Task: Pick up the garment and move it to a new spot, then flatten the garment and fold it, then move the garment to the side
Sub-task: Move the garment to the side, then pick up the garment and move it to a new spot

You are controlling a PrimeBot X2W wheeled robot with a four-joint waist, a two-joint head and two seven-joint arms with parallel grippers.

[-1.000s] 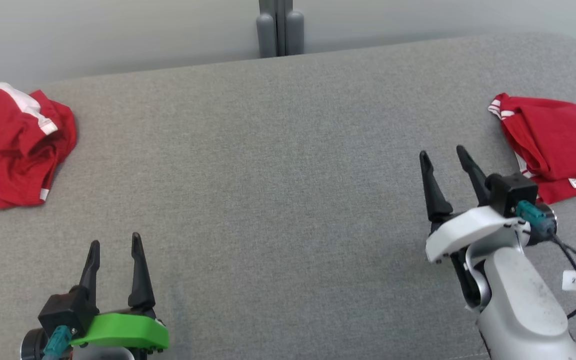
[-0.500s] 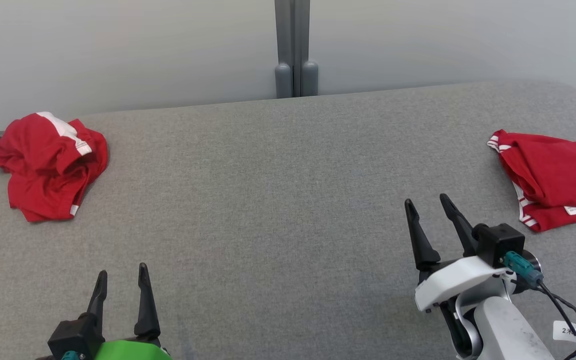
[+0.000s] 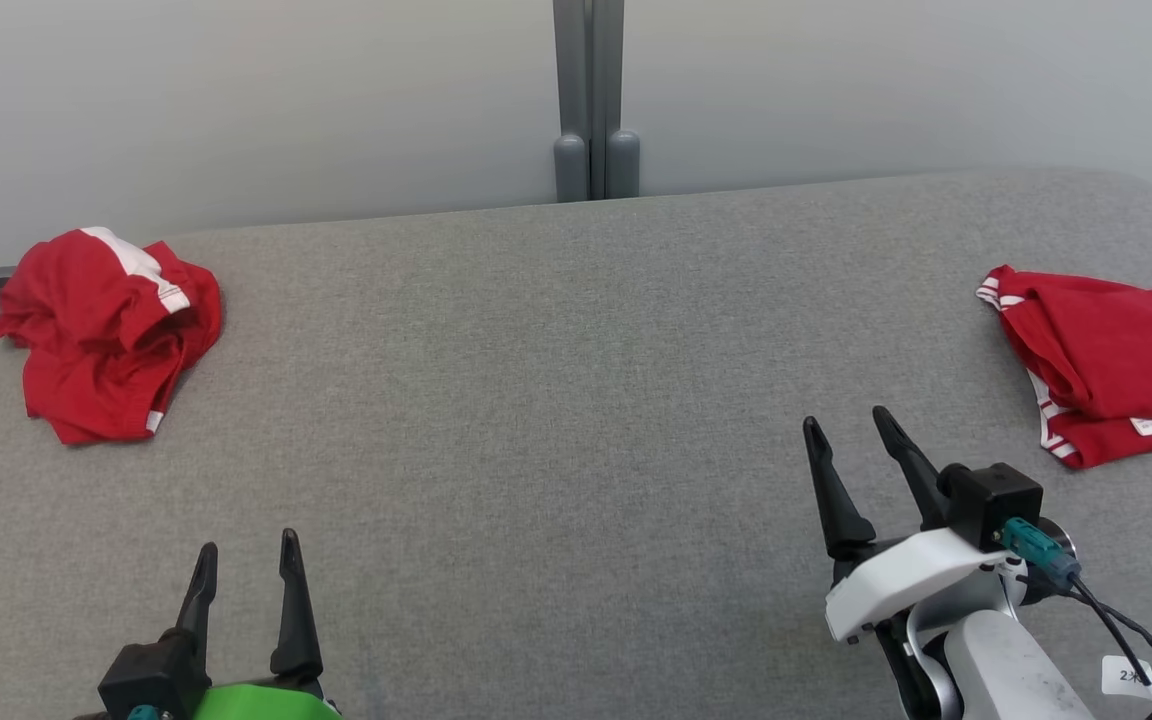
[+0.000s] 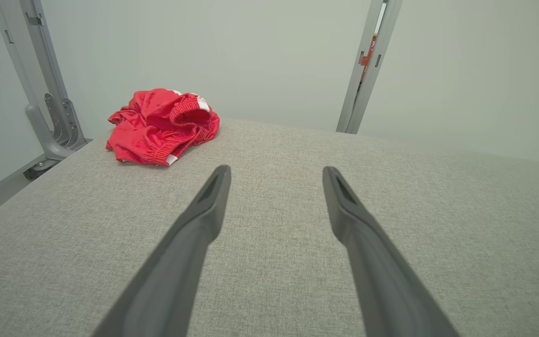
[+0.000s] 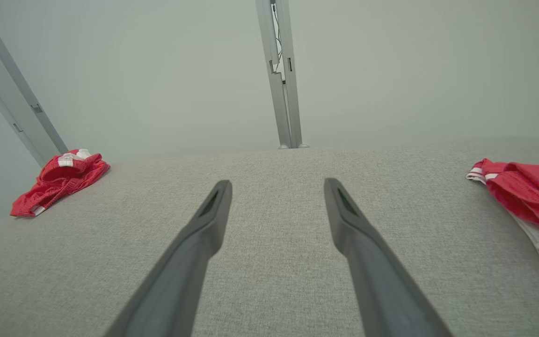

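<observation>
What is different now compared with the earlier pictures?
The head camera tilted upward, shifting the whole view. The right hand drew back slightly from the flat red garment. The crumpled red garment stayed put, and the left hand also drew back slightly; both hands remain open and empty.

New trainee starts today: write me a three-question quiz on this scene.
1. True or false: the left tool and the right tool are both open and empty.
2. The crumpled red garment lies on the grey table at its: A) far left, B) centre, C) near right.
3. Which garment is nearer the right tool?
Key: 1 true; 2 A; 3 the flatter red garment at the right edge.
</observation>
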